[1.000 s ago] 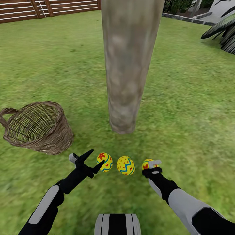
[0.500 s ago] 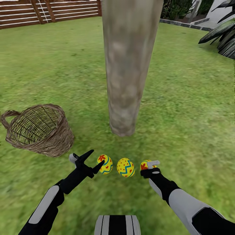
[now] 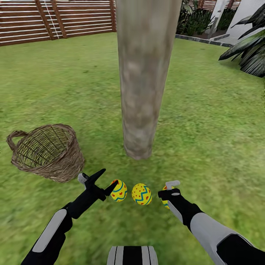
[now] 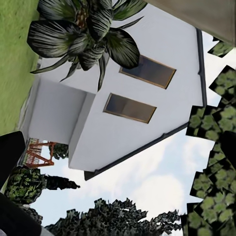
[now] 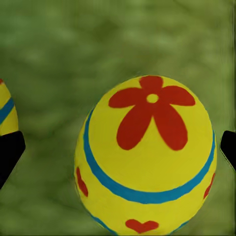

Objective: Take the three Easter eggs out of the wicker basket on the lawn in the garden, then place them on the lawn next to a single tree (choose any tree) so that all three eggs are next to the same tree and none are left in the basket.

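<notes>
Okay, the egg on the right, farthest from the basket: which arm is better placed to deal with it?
Right. The right gripper straddles that egg, which sits centred between its fingertips in the right wrist view. The left gripper is open beside the left egg, with the middle egg between.

Yellow egg (image 5: pixel 147 162) with red flower and blue band on the lawn (image 5: pixel 98 44), between dark jaws

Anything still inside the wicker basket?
No egg shows through the wicker basket: only open weave and grass. Its near inner wall is hidden. Three eggs lie by the tree.
</notes>
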Motion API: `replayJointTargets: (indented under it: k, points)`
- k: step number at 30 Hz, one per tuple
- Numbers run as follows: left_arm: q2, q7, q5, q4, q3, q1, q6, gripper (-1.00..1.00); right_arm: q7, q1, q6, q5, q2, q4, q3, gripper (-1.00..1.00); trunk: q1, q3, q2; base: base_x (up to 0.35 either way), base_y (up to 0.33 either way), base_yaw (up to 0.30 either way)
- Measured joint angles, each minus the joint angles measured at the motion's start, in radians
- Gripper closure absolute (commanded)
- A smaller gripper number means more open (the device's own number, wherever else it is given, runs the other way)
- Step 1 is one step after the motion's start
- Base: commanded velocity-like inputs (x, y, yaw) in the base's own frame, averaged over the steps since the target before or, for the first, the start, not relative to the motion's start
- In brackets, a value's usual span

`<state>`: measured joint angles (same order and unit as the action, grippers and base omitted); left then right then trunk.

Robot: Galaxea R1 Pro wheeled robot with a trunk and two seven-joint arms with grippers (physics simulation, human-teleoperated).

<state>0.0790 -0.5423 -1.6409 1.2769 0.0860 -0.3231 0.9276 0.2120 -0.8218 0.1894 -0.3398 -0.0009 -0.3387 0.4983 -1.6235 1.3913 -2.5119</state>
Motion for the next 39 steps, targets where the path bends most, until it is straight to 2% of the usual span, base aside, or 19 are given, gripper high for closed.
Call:
replayJointTargets:
  k: [16,20,27,33,36,39]
  points:
    - [0.0,0.0,0.0,0.0,0.0,0.0,0.0,-1.0,-0.005,0.0,-0.003,0.0,0.001,-0.004,0.007,-1.0,0.007,-0.062,0.004,0.0,0.0,0.0]
    - [0.0,0.0,0.0,0.0,0.0,0.0,0.0,-1.0,-0.011,0.0,-0.034,0.0,0.002,-0.006,0.007,-1.0,0.009,-0.077,0.005,0.0,0.0,0.0]
    - [0.002,0.002,0.001,0.001,-0.002,0.0,0.0,-1.0,-0.011,0.0,-0.037,0.0,0.001,-0.007,0.007,-1.0,0.012,-0.104,0.006,0.0,0.0,0.0]
    - [0.016,0.002,0.0,0.013,-0.008,-0.006,0.006,-1.0,-0.011,0.0,-0.037,0.0,0.001,-0.006,0.006,-1.0,0.015,-0.128,0.008,0.0,0.0,0.0]
    - [0.039,0.001,-0.001,0.005,-0.01,-0.009,0.008,-1.0,-0.008,0.0,-0.036,0.0,0.001,-0.006,0.006,-1.0,0.016,-0.139,0.008,0.0,0.0,0.0]
    - [0.045,0.002,-0.002,0.004,-0.011,-0.009,0.005,-1.0,-0.008,0.0,-0.034,0.0,0.001,-0.006,0.006,-1.0,0.018,-0.151,0.009,0.0,0.0,0.0]
